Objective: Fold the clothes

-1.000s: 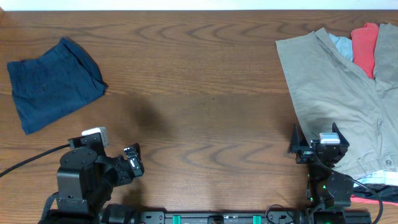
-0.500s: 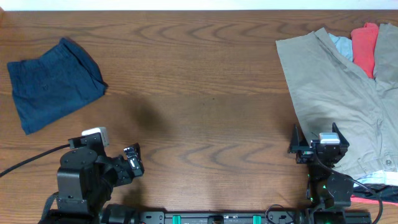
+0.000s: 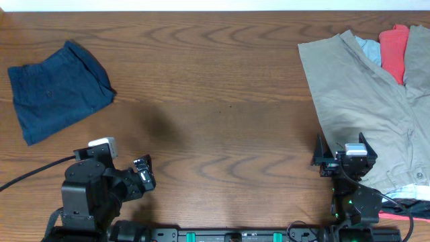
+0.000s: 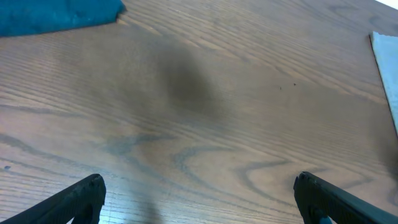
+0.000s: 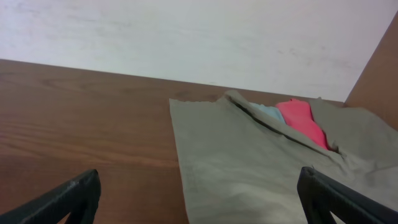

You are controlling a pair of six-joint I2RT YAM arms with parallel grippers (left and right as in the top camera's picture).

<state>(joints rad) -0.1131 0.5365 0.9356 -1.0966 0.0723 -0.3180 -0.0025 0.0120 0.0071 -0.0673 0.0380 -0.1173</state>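
Note:
The folded navy blue shorts (image 3: 59,90) lie at the far left of the table; a corner shows in the left wrist view (image 4: 56,14). A khaki-tan garment (image 3: 363,101) lies spread at the right, with a light blue piece (image 3: 369,48) and a red piece (image 3: 394,51) under its far edge; all three show in the right wrist view (image 5: 249,162). My left gripper (image 3: 144,173) is open and empty over bare wood near the front edge. My right gripper (image 3: 341,156) is open and empty at the near left edge of the khaki garment.
A wooden table (image 3: 215,101) carries everything. A pale wall (image 5: 186,37) runs behind its far edge. More cloth and a cable lie at the front right corner (image 3: 410,198). A black cable (image 3: 27,176) runs off to the left of the left arm.

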